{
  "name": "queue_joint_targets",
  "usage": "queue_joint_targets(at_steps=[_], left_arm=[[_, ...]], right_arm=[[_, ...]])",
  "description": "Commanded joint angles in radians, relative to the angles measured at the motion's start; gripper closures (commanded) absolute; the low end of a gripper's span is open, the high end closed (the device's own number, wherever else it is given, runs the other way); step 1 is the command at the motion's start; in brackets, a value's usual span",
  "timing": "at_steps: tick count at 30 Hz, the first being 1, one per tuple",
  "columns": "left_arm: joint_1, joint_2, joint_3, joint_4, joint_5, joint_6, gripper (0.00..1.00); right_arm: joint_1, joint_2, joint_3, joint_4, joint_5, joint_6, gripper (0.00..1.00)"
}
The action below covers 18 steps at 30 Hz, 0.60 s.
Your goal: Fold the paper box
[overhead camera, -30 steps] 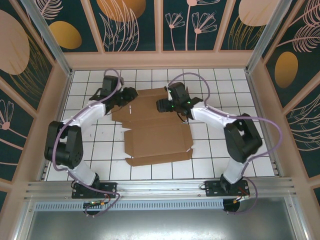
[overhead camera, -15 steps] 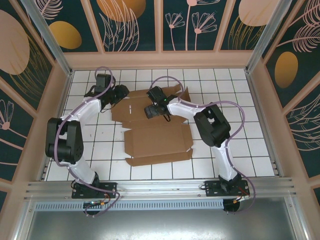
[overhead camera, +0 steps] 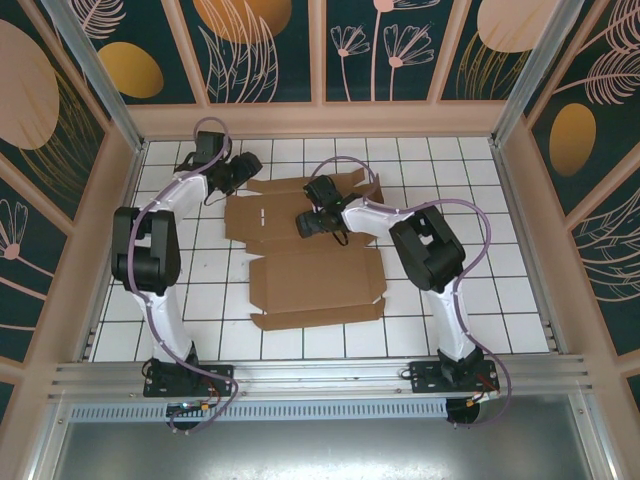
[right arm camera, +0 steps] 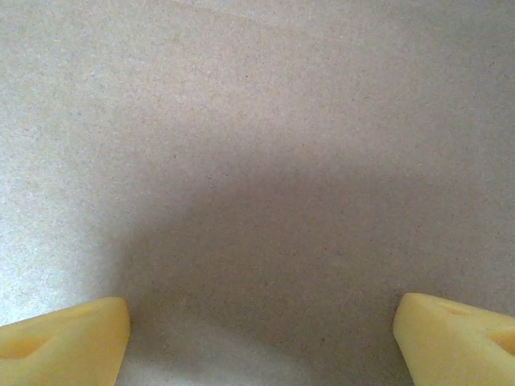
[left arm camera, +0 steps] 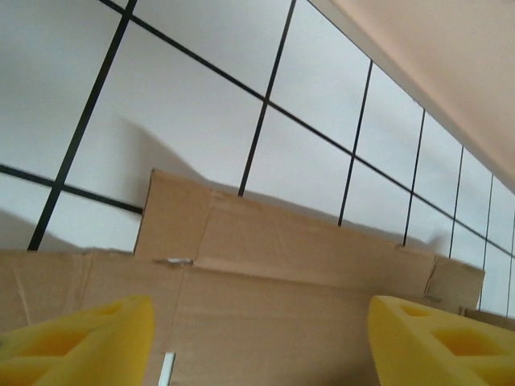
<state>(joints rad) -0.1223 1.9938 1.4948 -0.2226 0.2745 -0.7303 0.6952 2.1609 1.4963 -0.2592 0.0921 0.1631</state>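
Note:
The paper box (overhead camera: 315,275) lies as a flat brown cardboard blank in the middle of the white tiled floor, with one flap (overhead camera: 366,186) at its far right standing up. My left gripper (overhead camera: 246,172) hovers at the blank's far left corner. In the left wrist view it (left arm camera: 257,354) is open, its yellow pads (left arm camera: 76,342) wide apart over the cardboard (left arm camera: 265,273) with nothing between them. My right gripper (overhead camera: 307,224) hangs low over the far middle panel. It (right arm camera: 257,346) is open too, with bare cardboard (right arm camera: 257,161) close beneath it.
Wooden walls (overhead camera: 320,120) close in the tiled floor (overhead camera: 450,190) on three sides. An aluminium rail (overhead camera: 320,380) runs along the near edge by the arm bases. Bare tiles lie right and left of the blank.
My left gripper has opened wide and drawn back toward the far left corner. My right gripper has slid left and slightly nearer over the far panel; the far right flap still stands up.

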Motion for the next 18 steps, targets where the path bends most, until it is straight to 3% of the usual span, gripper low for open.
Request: queue_joint_targets(at_steps=[1, 18], left_arm=[[0.018, 0.073, 0.071, -0.087, 0.009, 0.032, 0.23], [0.023, 0.323, 0.288, -0.115, 0.083, 0.114, 0.29]], right_arm=[[-0.014, 0.040, -0.074, -0.122, -0.014, 0.049, 0.12], [-0.006, 0.037, -0.071, -0.134, -0.006, 0.041, 0.13]])
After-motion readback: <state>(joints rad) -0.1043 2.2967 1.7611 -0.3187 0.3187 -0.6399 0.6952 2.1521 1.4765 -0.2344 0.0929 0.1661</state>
